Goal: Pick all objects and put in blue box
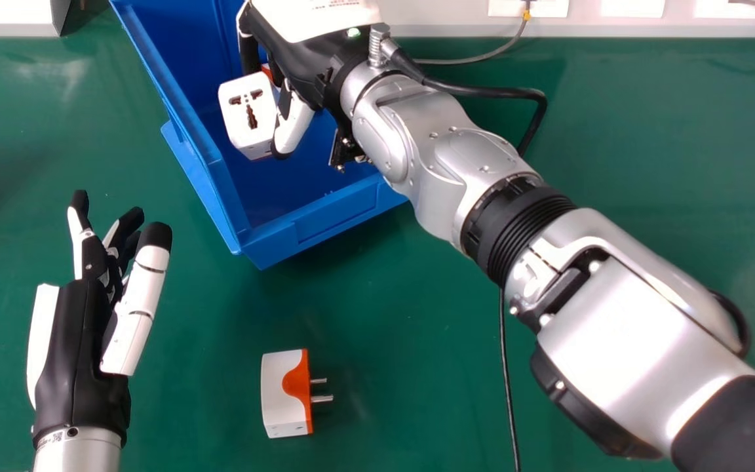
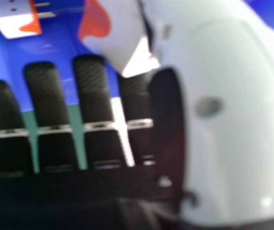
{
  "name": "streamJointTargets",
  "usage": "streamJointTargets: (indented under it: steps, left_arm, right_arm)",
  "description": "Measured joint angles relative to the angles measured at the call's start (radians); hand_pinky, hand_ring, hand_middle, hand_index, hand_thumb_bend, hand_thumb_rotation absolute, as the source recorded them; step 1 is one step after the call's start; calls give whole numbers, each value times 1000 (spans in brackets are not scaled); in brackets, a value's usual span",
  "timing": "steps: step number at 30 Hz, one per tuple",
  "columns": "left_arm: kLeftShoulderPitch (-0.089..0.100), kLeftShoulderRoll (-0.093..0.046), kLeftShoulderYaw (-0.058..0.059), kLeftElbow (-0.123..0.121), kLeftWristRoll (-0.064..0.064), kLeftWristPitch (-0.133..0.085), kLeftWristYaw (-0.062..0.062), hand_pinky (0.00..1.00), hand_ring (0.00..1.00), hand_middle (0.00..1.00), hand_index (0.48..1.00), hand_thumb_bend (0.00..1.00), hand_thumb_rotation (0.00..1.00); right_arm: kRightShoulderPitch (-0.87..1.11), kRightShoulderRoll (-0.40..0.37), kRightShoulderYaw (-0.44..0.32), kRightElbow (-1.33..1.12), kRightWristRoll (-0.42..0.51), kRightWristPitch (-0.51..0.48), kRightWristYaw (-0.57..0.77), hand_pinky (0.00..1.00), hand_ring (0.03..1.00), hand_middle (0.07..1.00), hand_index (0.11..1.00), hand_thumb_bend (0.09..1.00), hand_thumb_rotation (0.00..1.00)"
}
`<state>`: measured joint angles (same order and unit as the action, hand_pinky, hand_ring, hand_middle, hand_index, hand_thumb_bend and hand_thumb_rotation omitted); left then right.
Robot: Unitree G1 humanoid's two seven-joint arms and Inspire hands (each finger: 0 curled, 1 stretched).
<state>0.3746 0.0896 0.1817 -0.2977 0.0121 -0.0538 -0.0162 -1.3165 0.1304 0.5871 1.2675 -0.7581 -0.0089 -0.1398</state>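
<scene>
My right hand (image 1: 309, 62) is over the blue box (image 1: 335, 213), with a white and orange plug adapter (image 1: 246, 115) pinched by its thumb at the hand's edge. The adapter's socket face is turned up, inside the box's outline. In the right hand view, the held adapter (image 2: 120, 28) touches the thumb of my right hand (image 2: 232, 120), and a second adapter (image 2: 17, 19) lies in the box. Another white and orange adapter (image 1: 284, 396) rests on the table, its metal pins pointing right. My left hand (image 1: 76, 341) is open and empty at the left.
The green table (image 1: 646, 170) extends around the box. My right forearm (image 1: 430, 157) crosses from the lower right to the box. A black cable (image 1: 507, 380) hangs beside it, and white units (image 1: 587, 19) with a grey cable stand along the back edge.
</scene>
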Motion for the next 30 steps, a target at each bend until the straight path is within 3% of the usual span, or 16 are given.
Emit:
streamJointTargets:
  steps: [9, 20, 22, 24, 27, 30]
  left_arm:
    - [8, 0, -1, -22, -2, 0, -4, 859, 933, 935, 953, 579, 812]
    - [9, 0, -1, -22, -2, 0, -3, 860, 933, 935, 952, 574, 808]
    - [9, 0, 0, -22, -2, 0, -3, 860, 933, 935, 951, 578, 807]
    - [8, 0, 0, -22, -2, 0, -3, 860, 933, 935, 950, 587, 809]
    - [6, 0, -1, -22, -1, 0, -2, 860, 933, 935, 950, 598, 813]
    - [4, 0, -1, -22, -1, 0, -2, 860, 933, 935, 950, 601, 815]
  right_arm:
    - [0, 2, -1, 7, 13, -1, 0, 368, 418, 476, 522, 500, 0]
    - [0, 5, -11, 8, 38, -1, 1, 370, 412, 471, 528, 499, 0]
    - [1, 4, -4, 8, 36, -5, -1, 394, 595, 659, 670, 479, 0]
    - [1, 3, 3, 8, 33, -9, -2, 409, 724, 782, 775, 463, 0]
    - [1, 0, 9, 8, 30, -23, -9, 425, 833, 889, 865, 449, 0]
    - [1, -2, 9, 8, 30, -24, -9, 435, 873, 929, 899, 444, 0]
